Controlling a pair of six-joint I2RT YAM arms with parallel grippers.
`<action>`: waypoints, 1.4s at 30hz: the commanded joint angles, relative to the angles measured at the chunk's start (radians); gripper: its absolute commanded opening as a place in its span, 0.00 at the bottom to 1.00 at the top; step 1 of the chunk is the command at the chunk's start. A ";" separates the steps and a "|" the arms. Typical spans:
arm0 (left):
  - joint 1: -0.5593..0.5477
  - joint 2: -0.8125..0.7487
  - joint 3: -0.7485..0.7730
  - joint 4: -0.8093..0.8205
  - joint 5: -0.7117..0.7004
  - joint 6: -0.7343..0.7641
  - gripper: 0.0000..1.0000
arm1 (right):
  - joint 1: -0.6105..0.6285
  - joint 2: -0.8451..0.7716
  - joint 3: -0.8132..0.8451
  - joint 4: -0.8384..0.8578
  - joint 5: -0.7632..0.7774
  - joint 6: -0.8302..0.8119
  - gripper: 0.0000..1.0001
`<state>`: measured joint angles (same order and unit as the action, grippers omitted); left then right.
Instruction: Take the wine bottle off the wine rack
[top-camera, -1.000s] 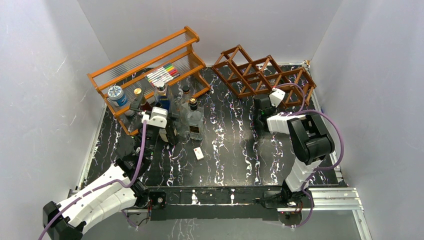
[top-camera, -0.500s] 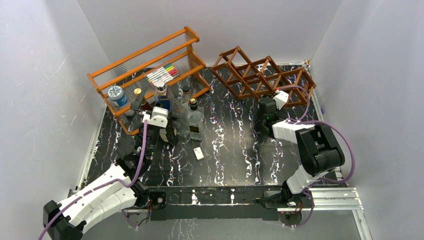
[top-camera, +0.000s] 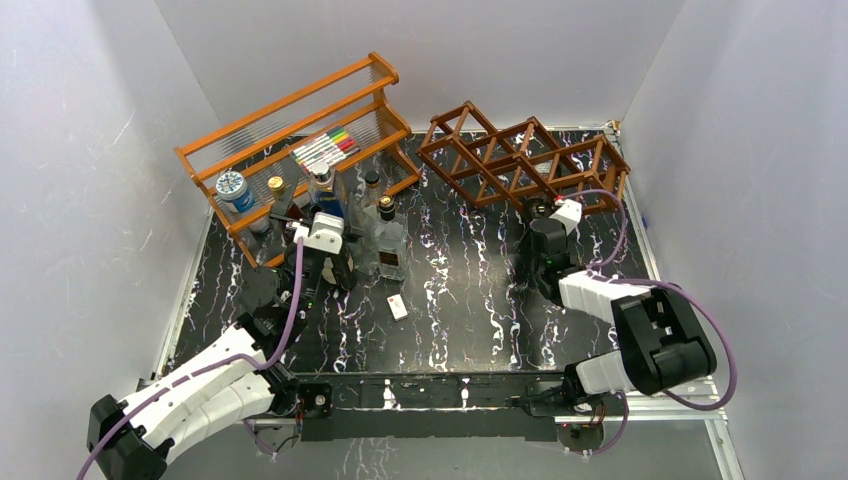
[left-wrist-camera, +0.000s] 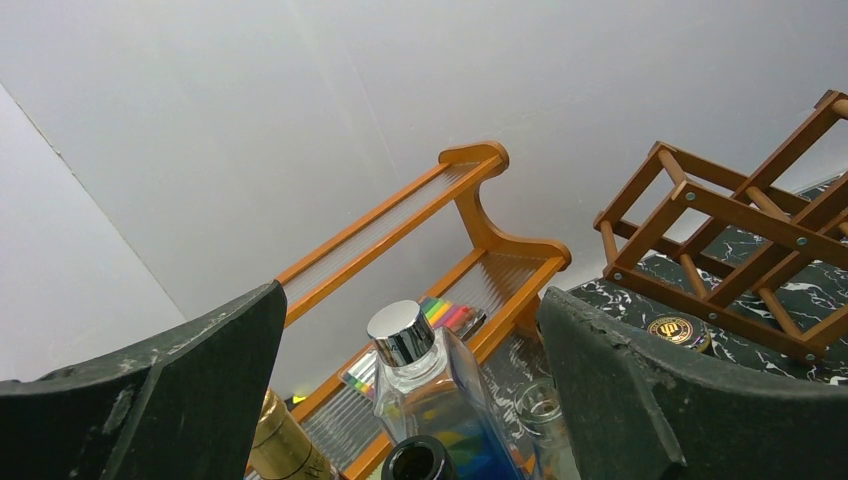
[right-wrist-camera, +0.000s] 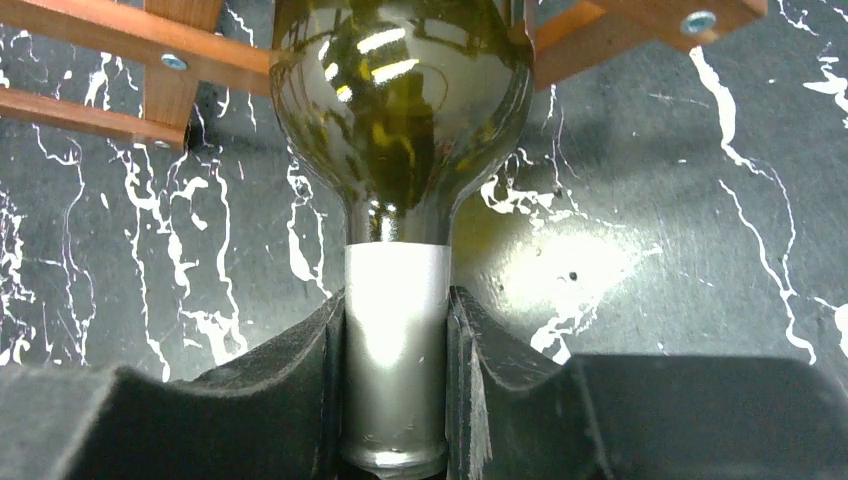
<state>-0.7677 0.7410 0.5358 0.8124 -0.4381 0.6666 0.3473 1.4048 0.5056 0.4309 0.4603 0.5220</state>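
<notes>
— Item: wine bottle (right-wrist-camera: 400, 110). Location?
— Neck pinched in the right gripper (right-wrist-camera: 397, 390). Shoulder just ahead of the fingers, between slats of the wine rack (left-wrist-camera: 740, 214).
— Hidden?
— Body cut off at the frame's top. Overhead, the bottle is barely discernible. Also: left gripper (left-wrist-camera: 408, 300), fingers spread.

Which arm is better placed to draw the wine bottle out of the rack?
Right: the right gripper is shut on the neck of the wine bottle at the wine rack; the left gripper hangs open by the orange shelf.
</notes>
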 joint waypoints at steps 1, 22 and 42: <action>0.004 -0.010 0.001 0.051 0.007 -0.021 0.97 | 0.001 -0.082 -0.048 0.111 -0.037 -0.033 0.00; 0.004 -0.005 0.009 0.037 0.013 -0.030 0.97 | 0.002 -0.529 -0.148 -0.284 -0.102 0.079 0.00; 0.005 0.011 0.014 0.025 0.015 -0.039 0.97 | 0.003 -0.814 0.061 -0.895 -0.140 0.205 0.00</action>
<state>-0.7677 0.7578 0.5358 0.7998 -0.4339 0.6426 0.3492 0.6285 0.4469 -0.3191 0.2935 0.6968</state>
